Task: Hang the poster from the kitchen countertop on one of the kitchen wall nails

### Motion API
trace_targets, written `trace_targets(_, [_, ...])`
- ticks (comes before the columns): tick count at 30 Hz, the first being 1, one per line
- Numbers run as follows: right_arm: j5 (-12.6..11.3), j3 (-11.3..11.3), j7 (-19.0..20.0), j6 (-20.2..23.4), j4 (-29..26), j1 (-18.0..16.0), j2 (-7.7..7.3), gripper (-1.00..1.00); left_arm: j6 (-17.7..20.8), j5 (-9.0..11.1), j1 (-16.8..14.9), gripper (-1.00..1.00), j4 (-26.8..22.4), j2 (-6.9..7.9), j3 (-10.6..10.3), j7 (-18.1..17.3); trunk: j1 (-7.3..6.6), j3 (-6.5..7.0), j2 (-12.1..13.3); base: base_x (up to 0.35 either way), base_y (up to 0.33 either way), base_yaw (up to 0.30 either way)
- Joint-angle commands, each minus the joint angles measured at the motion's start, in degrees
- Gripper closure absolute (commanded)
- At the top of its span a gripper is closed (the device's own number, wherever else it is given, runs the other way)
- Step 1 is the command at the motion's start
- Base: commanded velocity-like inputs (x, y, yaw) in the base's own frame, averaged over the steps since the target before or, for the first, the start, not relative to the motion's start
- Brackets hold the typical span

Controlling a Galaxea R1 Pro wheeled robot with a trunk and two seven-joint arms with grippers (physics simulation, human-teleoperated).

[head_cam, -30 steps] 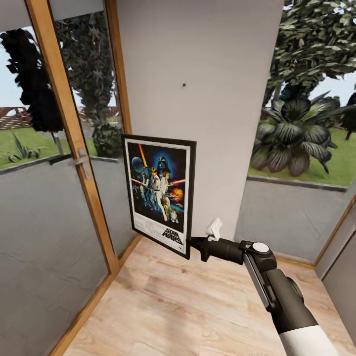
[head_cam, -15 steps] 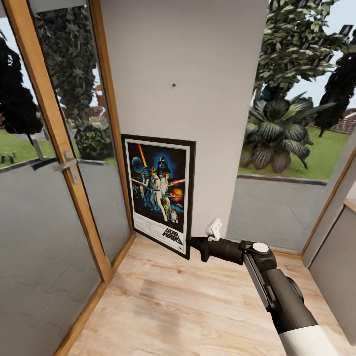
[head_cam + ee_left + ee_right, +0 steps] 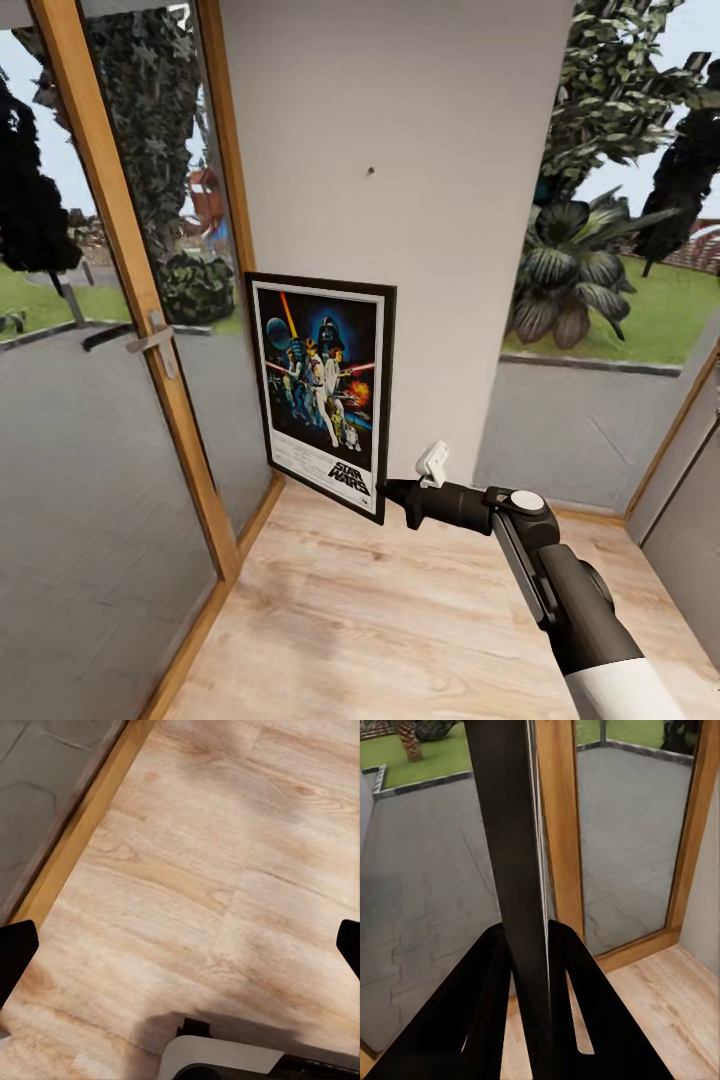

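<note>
1. Step in hand: carry and line-up. The poster point(image 3: 322, 392) was off the surface and in the air before the pale wall panel point(image 3: 440, 240), not yet hung.
2. Right claw point(image 3: 388, 492) was clamped on the poster's lower right corner. In the right wrist view the frame edge point(image 3: 514, 885) ran between the two dark fingers point(image 3: 585, 1020), both pressed against it.
3. Left claw: two dark tips point(image 3: 13, 952) sat at opposite edges of its own view, well apart, with bare wood floor point(image 3: 187, 885) between them. Wide, holding nothing.
4. Poster stood upright, long axis near vertical, "STAR WARS" logo at the bottom. Printed face was turned toward the head camera and slightly to the robot's left; its back faced the wall.
5. The nail point(image 3: 370, 171) showed as a dark dot on the panel, well above the poster's top edge and slightly right of the poster's centre.
6. Next move probably calls for a lift until the top edge clears the nail, a small shift right, then pressing the back flat against the panel.
7. Risk, as a guess: a corner grip on a tall frame may let it swing during the lift.
8. A wood-framed glass door point(image 3: 140, 330) stood close on the left, leaving little sideways room.
</note>
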Motion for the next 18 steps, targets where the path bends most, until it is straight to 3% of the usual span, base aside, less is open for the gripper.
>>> trace_targets(1, [-0.10,0.03,0.22,0.50,-0.05,-0.06,-0.02,1.00,-0.09,0.01,0.00,-1.00,-0.06,0.00,0.04,-0.03,0.04,-0.10,-0.12,0.022,0.109,-0.177])
trace_targets(18, [-0.11,0.03,0.22,0.50,-0.05,-0.06,-0.02,1.00,-0.09,0.01,0.00,-1.00,-0.06,0.01,0.04,-0.03,0.04,0.45,-0.12,0.003,0.017,-0.249])
